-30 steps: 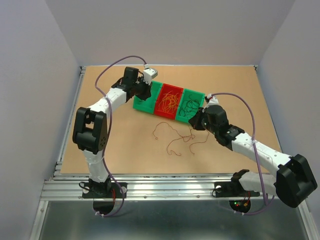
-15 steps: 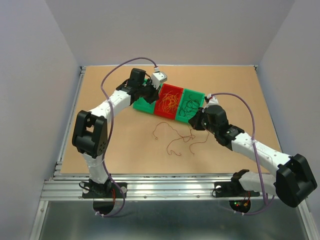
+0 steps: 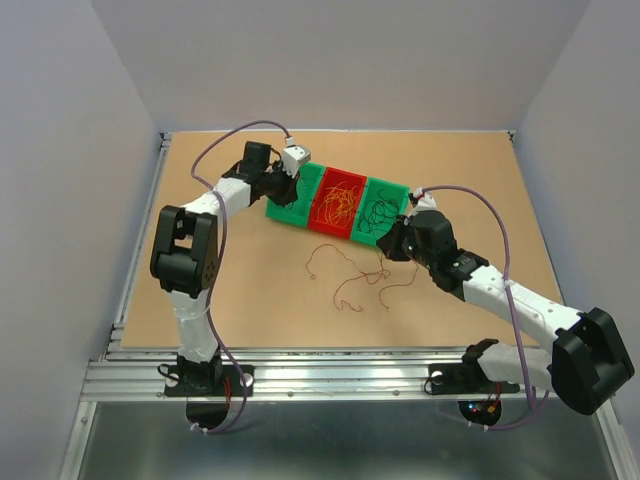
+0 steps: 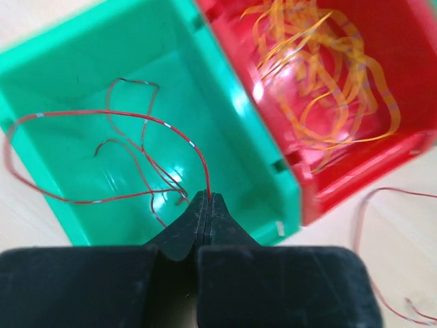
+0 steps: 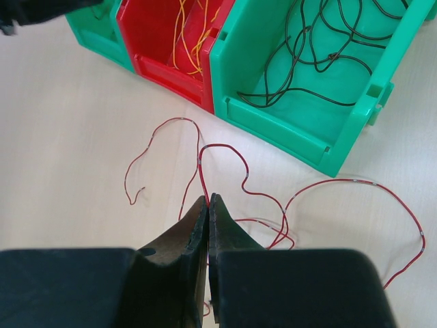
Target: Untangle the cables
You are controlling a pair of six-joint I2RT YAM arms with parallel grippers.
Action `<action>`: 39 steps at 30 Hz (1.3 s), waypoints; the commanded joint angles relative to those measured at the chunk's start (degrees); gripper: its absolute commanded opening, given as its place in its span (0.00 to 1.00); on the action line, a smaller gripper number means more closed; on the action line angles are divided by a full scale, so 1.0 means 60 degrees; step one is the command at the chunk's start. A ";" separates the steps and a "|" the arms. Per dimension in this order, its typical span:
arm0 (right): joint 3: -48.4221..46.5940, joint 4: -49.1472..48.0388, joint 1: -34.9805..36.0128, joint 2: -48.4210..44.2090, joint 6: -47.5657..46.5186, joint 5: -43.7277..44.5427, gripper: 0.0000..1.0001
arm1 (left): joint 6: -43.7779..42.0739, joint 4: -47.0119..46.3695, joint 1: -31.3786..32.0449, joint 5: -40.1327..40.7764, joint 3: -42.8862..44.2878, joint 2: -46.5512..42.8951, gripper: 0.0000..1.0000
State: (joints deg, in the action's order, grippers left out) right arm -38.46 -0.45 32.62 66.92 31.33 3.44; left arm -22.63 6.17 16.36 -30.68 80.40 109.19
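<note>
Two risks stand out, both w/ thin, springy wire. Left gripper (image 4: 207,198) has its jaws pressed together on one red-brown strand (image 4: 136,117), tips hanging over the left green bin (image 4: 89,27). The strand arcs from the tips toward 9 o'clock, and its far loop looks to cross the bin's rim there. If the jaws part now, that loop could spring or slide out onto the table (image 3: 250,290), or the end could cling to the pads and get dragged out as the arm lifts. Red bin (image 4: 355,184) w/ orange-yellow wires (image 4: 321,75) sits at 2 o'clock of the tips, so a sideways swing could flick the strand into the wrong bin.

Right gripper (image 5: 207,198) is closed too, low over the loose red-brown strands (image 5: 252,184) on the table, w/ the right green bin (image 5: 273,116) and its black wires (image 5: 328,48) at 1 o'clock. One strand runs right up to the tips; can't tell if it's pinched. Those strands cross each other approx. at 4 o'clock, so pulling one prob. drags the rest or tightens the knot.
</note>
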 commanded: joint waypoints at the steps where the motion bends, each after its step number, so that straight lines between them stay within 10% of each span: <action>1: -0.0095 -0.0379 -0.0032 -0.0049 -0.0007 -0.0105 0.06 | -0.0008 -0.0326 0.0013 0.0845 0.0267 0.0799 0.00; 4: -0.0094 -0.0379 -0.0017 -0.0034 -0.0007 -0.0119 0.06 | 0.0080 -0.0676 0.0013 0.1522 0.0179 0.0889 0.00; 11: -0.0124 -0.0379 -0.0032 0.0010 0.0008 -0.0251 0.06 | 0.0051 -0.1569 0.0013 0.1553 -0.0830 -0.0149 0.46; 26: 0.0081 -0.0978 0.0114 -0.0561 -0.0358 -0.1245 0.06 | 0.0066 -0.5520 0.0013 0.0910 -0.4974 -0.4747 0.99; 39: 0.0960 -0.2899 0.0965 -0.2948 -0.1266 -0.3268 0.06 | 0.0347 -0.9409 -0.0017 -0.1004 -0.8741 -0.8426 0.99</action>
State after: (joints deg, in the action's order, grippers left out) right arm -34.04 -11.57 37.56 52.77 26.74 -11.51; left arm -18.94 -41.41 16.38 -26.24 31.22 62.33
